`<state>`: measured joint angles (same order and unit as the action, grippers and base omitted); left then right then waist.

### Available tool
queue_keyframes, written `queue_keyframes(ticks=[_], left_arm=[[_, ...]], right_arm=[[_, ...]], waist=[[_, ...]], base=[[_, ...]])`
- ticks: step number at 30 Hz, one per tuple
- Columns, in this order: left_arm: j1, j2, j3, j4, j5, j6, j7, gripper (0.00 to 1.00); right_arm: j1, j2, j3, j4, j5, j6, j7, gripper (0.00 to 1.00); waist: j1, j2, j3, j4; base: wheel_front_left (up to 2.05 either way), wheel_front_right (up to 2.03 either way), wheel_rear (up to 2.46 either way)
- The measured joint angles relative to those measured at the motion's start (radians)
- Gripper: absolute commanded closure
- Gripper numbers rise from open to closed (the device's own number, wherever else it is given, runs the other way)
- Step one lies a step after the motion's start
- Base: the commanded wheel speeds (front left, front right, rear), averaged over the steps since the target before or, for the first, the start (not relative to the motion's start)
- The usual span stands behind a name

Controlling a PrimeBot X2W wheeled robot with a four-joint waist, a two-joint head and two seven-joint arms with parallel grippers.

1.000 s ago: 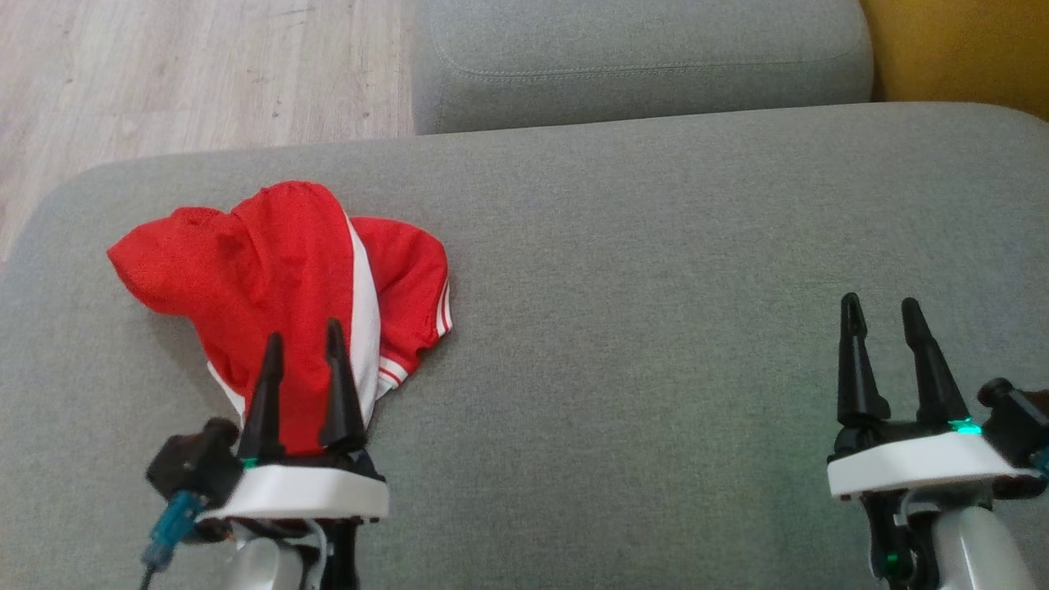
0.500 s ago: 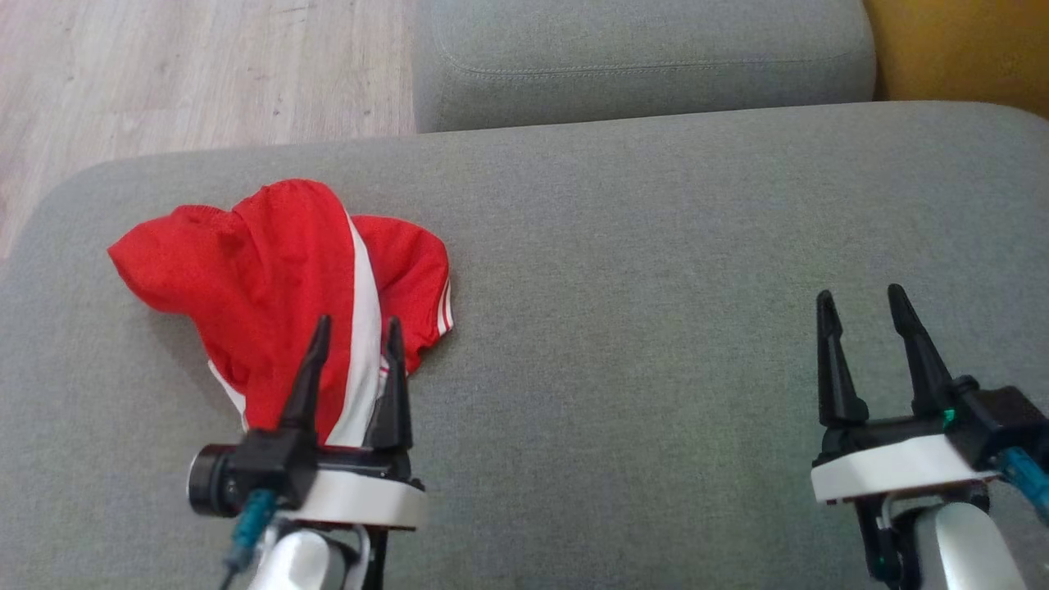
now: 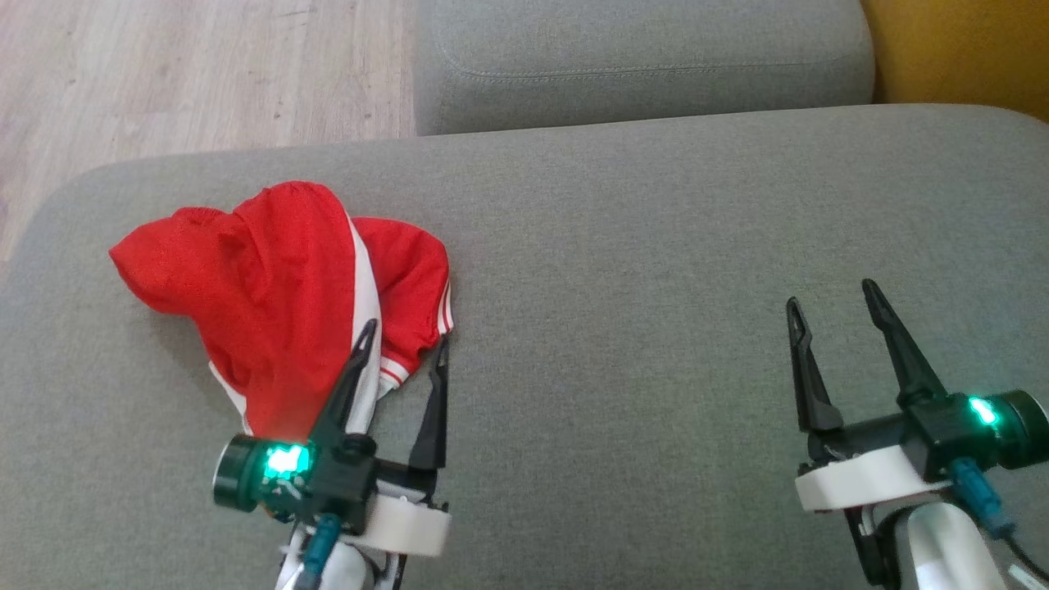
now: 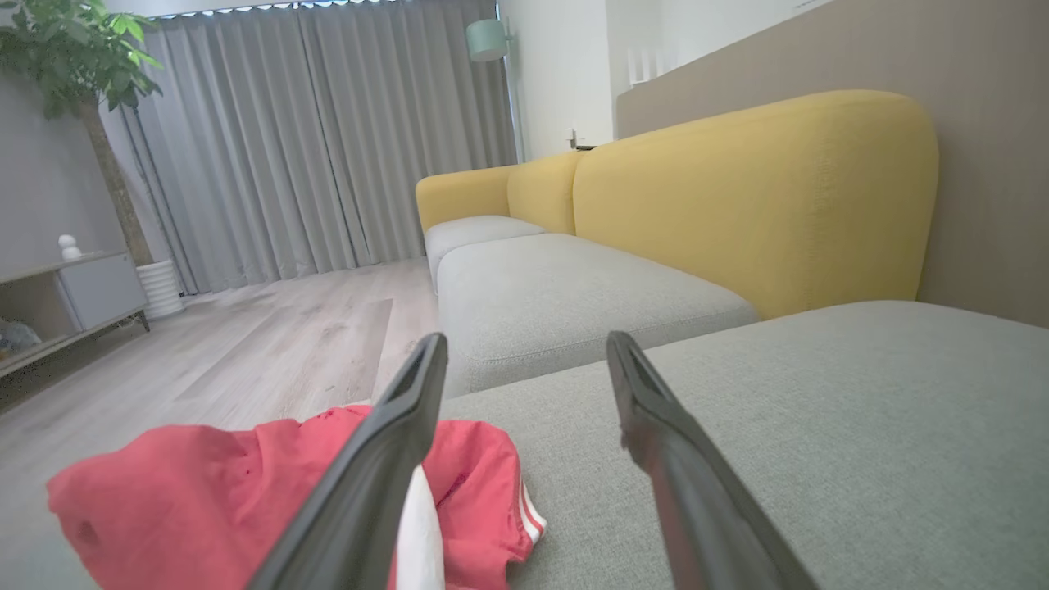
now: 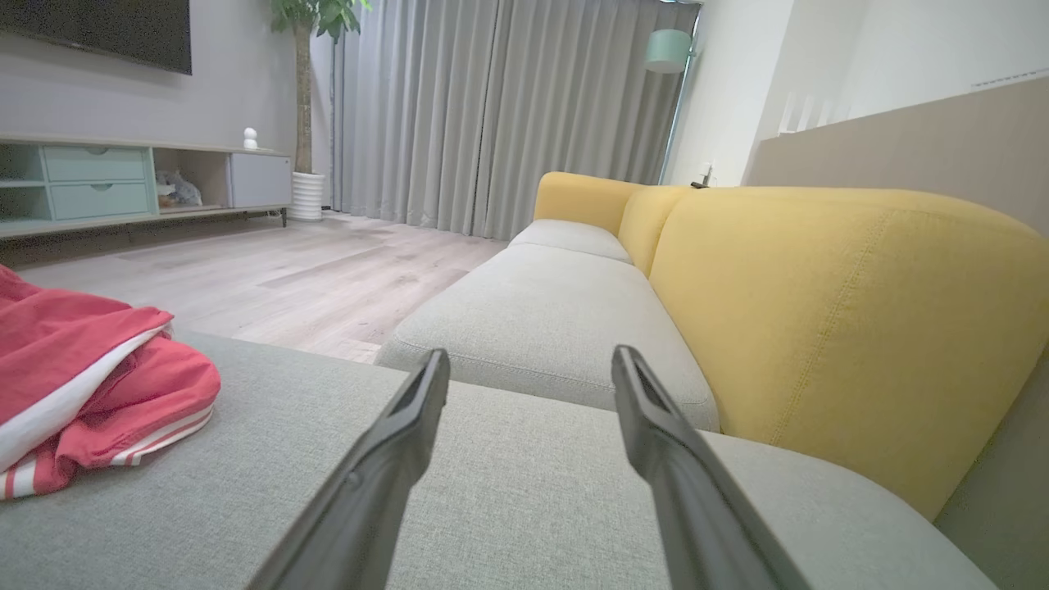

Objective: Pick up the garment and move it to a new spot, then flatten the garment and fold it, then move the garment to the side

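Both arms have swung since a second ago: the left gripper (image 3: 408, 332) has gone from over the garment's middle to its right edge, and the right gripper (image 3: 831, 292) has drifted left. Both wrists have rolled, so green lights now face the head camera. The garment (image 3: 279, 279) lies as it did.

Head view: the garment sits bunched in a heap on the left part of the grey seat (image 3: 639, 238), red mesh with a white panel down its middle and striped trim at its right hem. The left gripper's fingers stand wide apart and hold nothing. One finger crosses the white panel and the other lies over bare seat just beside the trim. Whether either touches the cloth I cannot tell. The right gripper is well apart from the garment on the right side of the seat, its fingers also spread and empty. Beyond the seat are a second cushion (image 3: 639, 57) and wood floor (image 3: 205, 65).

Left wrist view: the left gripper (image 4: 526, 340) gapes, with the garment (image 4: 205, 483) low at the left behind one finger and bare seat (image 4: 819, 410) under the other. A yellow backrest (image 4: 754, 188) stands to the right.

Right wrist view: the right gripper (image 5: 531, 354) is spread over bare seat (image 5: 533, 492), and the garment (image 5: 74, 369) lies far to the left.
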<state>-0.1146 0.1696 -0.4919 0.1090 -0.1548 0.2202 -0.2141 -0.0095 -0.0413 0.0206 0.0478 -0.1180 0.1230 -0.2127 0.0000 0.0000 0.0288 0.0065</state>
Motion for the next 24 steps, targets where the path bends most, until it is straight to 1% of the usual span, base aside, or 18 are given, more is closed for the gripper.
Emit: queue_keyframes(ticks=[4,13,18,21,24], left_arm=[[-0.013,0.010,-0.034,0.013,0.053,0.010,-0.011,0.00],[-0.034,0.033,-0.105,0.030,0.172,0.059,-0.042,0.00],[-0.042,0.035,-0.114,0.040,0.166,0.070,-0.043,0.00],[-0.042,0.029,-0.101,0.040,0.129,0.070,-0.043,0.00],[-0.040,0.007,-0.057,0.039,0.065,0.060,-0.043,0.00]], right_arm=[[0.000,0.000,0.006,-0.004,-0.058,0.000,-0.013,0.00],[0.001,-0.001,0.023,-0.026,-0.202,0.000,-0.039,0.00],[0.003,-0.001,0.025,-0.030,-0.185,0.000,-0.040,0.00],[0.003,-0.001,0.026,-0.030,-0.161,0.000,-0.040,0.00],[0.003,-0.001,0.010,-0.028,-0.089,0.000,-0.040,0.00]], waist=[[0.0000,0.0000,-0.002,0.000],[0.0000,0.0000,-0.007,-0.001],[0.0000,0.0000,-0.005,0.003],[0.0000,0.0000,-0.004,0.005],[0.0000,0.0000,-0.001,0.007]], base=[[0.00,0.00,0.00],[0.00,0.00,0.00],[0.00,0.00,0.00],[0.00,0.00,0.00],[0.00,0.00,0.00]])
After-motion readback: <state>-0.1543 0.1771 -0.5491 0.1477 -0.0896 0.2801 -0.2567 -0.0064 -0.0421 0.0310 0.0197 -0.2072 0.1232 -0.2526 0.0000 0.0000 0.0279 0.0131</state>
